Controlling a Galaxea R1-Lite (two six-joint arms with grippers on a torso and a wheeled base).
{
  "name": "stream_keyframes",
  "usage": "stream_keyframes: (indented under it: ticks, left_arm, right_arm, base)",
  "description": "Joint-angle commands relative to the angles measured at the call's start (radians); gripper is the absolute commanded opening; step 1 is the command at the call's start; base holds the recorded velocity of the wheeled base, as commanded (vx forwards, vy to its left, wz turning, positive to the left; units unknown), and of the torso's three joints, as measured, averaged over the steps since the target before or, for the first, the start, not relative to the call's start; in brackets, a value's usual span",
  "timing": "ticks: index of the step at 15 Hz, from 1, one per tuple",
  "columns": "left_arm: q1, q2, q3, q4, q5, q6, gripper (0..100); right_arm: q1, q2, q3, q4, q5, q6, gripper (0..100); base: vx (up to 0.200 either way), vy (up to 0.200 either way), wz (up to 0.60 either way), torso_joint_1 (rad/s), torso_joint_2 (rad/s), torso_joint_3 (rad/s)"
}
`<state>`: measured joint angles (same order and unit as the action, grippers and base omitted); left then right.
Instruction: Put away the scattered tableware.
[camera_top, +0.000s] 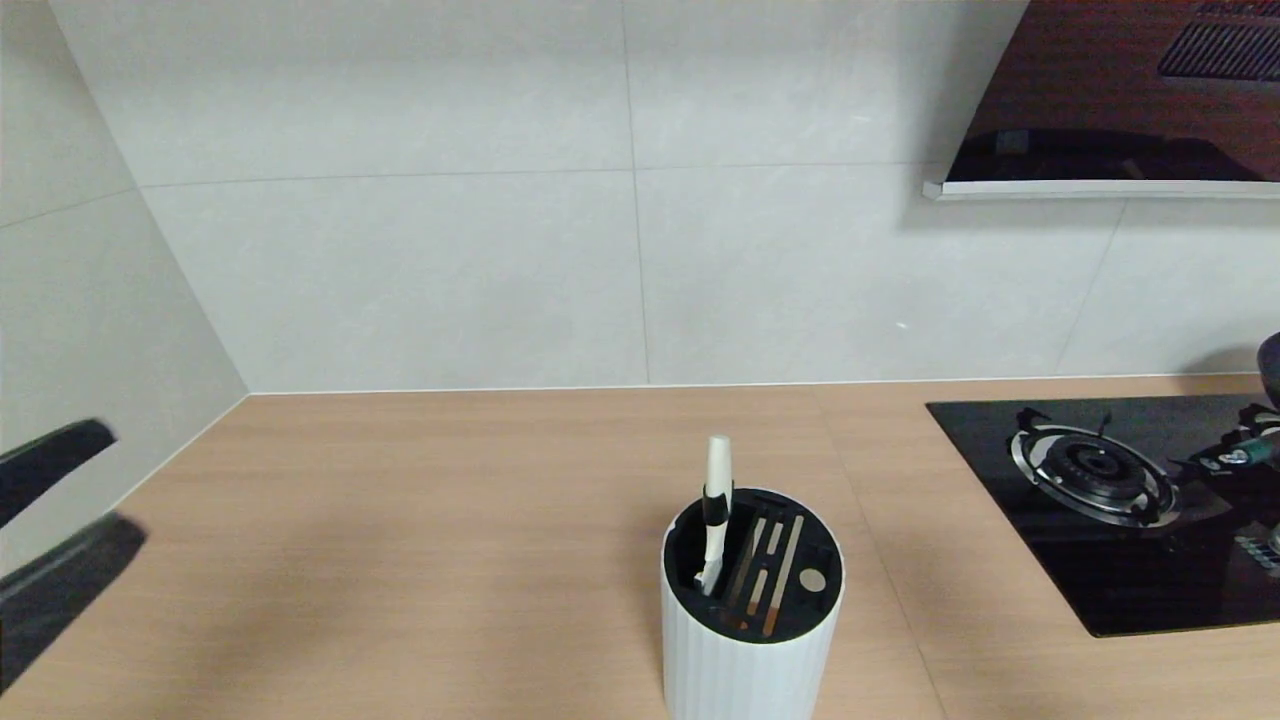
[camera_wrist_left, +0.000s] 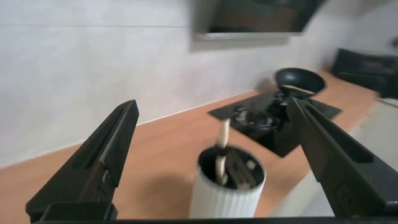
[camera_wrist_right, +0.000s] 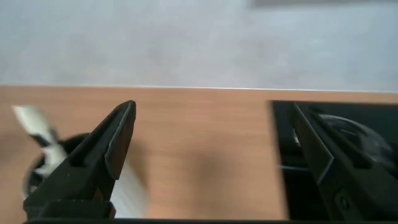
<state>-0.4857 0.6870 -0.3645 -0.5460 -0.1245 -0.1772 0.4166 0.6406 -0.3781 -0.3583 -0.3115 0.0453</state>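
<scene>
Two grippers gape, holding nothing: left gripper (camera_wrist_left: 211, 107) at 9 o'clock, right gripper (camera_wrist_right: 212, 109) above the counter (camera_top: 400, 520). At 6 o'clock, a utensil (camera_top: 716, 500) stands in the holder (camera_top: 752, 620). The left wrist view takes in a pan (camera_wrist_left: 300, 79) on the stove (camera_top: 1100, 560).

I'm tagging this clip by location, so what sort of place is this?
Most likely a home kitchen: a black gas hob set into a wooden countertop, a range hood on the tiled wall above it, and a white utensil holder on that countertop.
</scene>
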Motion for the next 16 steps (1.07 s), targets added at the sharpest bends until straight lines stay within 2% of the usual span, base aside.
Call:
stream_keyframes:
  ticks: [1,2,3,5,6,8,9,10,12,13,15,16]
  left_arm:
    - [0.17,-0.399,0.024,0.296,-0.024,-0.024,100]
    - [0.207,-0.451,0.027,0.343,-0.044,-0.024,100]
    - [0.26,-0.515,0.025,0.393,-0.083,-0.024,100]
    - [0.306,-0.59,0.029,0.449,-0.095,-0.024,100]
    - [0.309,-0.592,0.042,0.445,-0.076,-0.024,100]
    - [0.309,-0.592,0.093,0.371,0.029,-0.024,100]
    - [0.312,-0.59,0.107,0.35,0.046,-0.024,100]
    - [0.352,-0.59,0.144,0.276,0.068,-0.024,100]
    - [0.385,-0.59,0.19,0.222,0.114,-0.025,100]
    - [0.417,-0.597,0.213,0.215,0.132,-0.024,100]
    - [0.473,-0.662,0.243,0.231,0.114,-0.018,100]
    - [0.489,-0.687,0.32,0.244,0.117,0.007,100]
  right_arm:
    - [-0.056,-0.332,0.021,0.2,0.008,-0.01,100]
    - [-0.058,-0.374,0.004,0.265,0.002,-0.01,100]
    - [-0.107,-0.42,-0.002,0.315,0.003,-0.009,100]
    - [-0.183,-0.492,0.021,0.344,0.026,-0.01,100]
    - [-0.206,-0.541,0.031,0.372,0.049,-0.01,100]
    - [-0.214,-0.541,0.076,0.36,-0.014,0.001,100]
    - [-0.225,-0.541,0.08,0.354,-0.032,0.004,100]
    - [-0.305,-0.541,0.099,0.344,-0.034,0.004,100]
    - [-0.407,-0.607,0.157,0.346,0.022,-0.007,100]
    - [-0.417,-0.641,0.183,0.348,0.065,-0.019,100]
    - [-0.417,-0.641,0.215,0.318,0.011,-0.013,100]
    - [-0.417,-0.641,0.257,0.271,-0.024,-0.012,100]
  base:
    - [0.0,0.0,0.0,0.0,0.0,0.0]
    - [0.0,0.0,0.0,0.0,0.0,0.0]
    - [0.0,0.0,0.0,0.0,0.0,0.0]
    - [0.0,0.0,0.0,0.0,0.0,0.0]
    - [0.0,0.0,0.0,0.0,0.0,0.0]
    - [0.0,0.0,0.0,0.0,0.0,0.0]
    - [0.0,0.0,0.0,0.0,0.0,0.0]
    - [0.0,0.0,0.0,0.0,0.0,0.0]
    - [0.0,0.0,0.0,0.0,0.0,0.0]
    - [0.0,0.0,0.0,0.0,0.0,0.0]
    - [0.0,0.0,0.0,0.0,0.0,0.0]
    - [0.0,0.0,0.0,0.0,0.0,0.0]
